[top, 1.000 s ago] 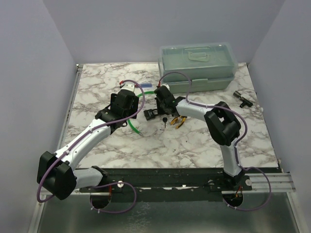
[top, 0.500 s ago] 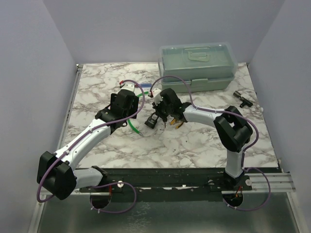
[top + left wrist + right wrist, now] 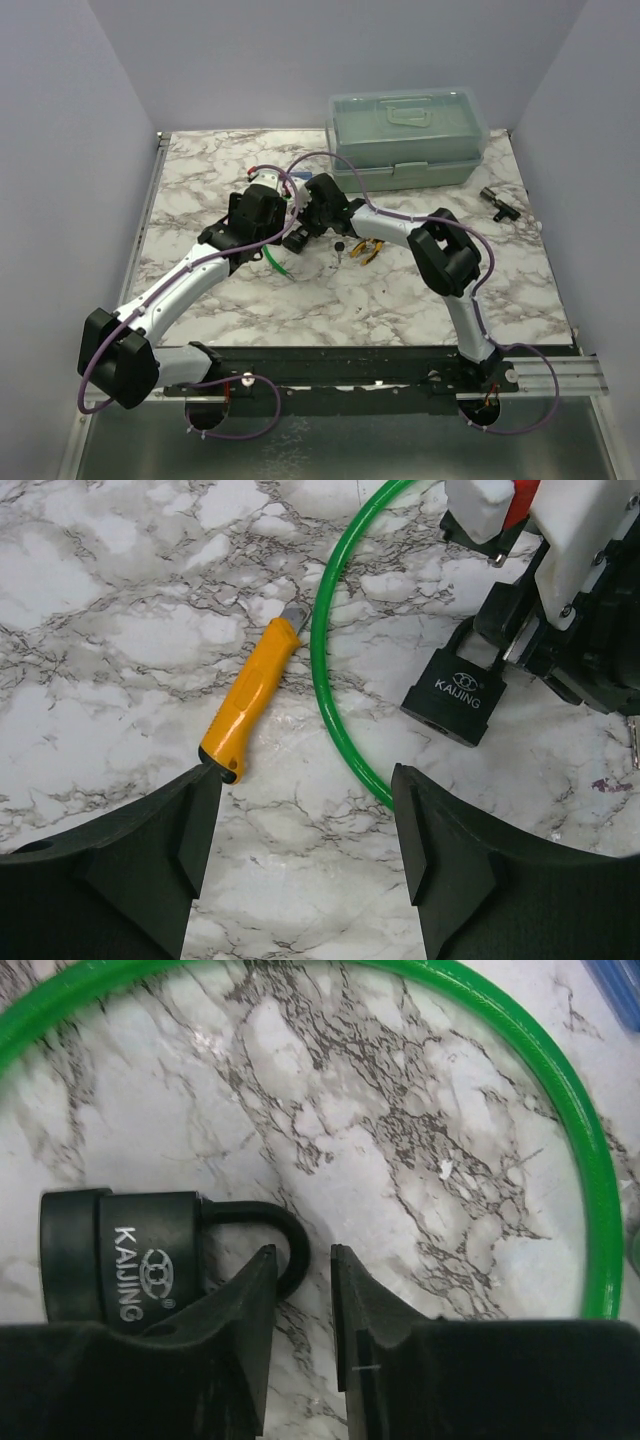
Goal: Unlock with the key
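Right end effector point(image 3: 303, 1260), narrowly parted, seemingly straddles the padlock shackle point(image 3: 250, 1210); left end effector point(image 3: 307, 775) gapes wide.

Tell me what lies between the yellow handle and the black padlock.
A green ring passes between the handle and the padlock, in the left wrist view.

Bench point(image 3: 400, 300) centre's jammed: padlock point(image 3: 455, 695), green ring point(image 3: 318, 670), key point(image 3: 340, 247) and pliers point(image 3: 372, 250) bunched together. Box point(image 3: 405, 135) blocks the far right corner. Open marble along the near edge.
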Available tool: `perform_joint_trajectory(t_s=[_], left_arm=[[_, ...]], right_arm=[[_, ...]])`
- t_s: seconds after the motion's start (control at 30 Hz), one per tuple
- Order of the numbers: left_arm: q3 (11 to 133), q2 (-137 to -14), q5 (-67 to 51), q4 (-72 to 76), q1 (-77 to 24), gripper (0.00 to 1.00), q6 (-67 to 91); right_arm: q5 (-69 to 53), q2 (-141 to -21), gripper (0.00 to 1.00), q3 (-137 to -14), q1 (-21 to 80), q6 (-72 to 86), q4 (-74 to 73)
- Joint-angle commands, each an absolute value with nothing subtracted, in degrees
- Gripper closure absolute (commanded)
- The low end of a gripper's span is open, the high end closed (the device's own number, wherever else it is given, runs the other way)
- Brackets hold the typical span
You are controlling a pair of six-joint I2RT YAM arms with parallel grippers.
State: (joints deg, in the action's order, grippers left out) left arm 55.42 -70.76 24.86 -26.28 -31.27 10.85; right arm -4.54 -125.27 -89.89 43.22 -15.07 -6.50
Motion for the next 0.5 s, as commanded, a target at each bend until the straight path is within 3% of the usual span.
perform_joint_trajectory(t_s=[0.0,0.17,0.47], left_arm=[[55.4,-71.6,23.9,-27.0,-31.5,0.25,10.4],[55.5,-71.8,22.5,-27.3,-31.5,0.21,10.4],[55.3,-73.0,15.3,-27.5,-31.4,0.13,9.1]], right_arm=[[0.5,-126.0,0.62,-90.2,43.7,-15.9,-8.6],[4.3,-123.2,0.37,-88.7,43.5,-12.8,-5.9],[11.9,-112.5,0.18,-84.2,40.2,0.6,-7.1]])
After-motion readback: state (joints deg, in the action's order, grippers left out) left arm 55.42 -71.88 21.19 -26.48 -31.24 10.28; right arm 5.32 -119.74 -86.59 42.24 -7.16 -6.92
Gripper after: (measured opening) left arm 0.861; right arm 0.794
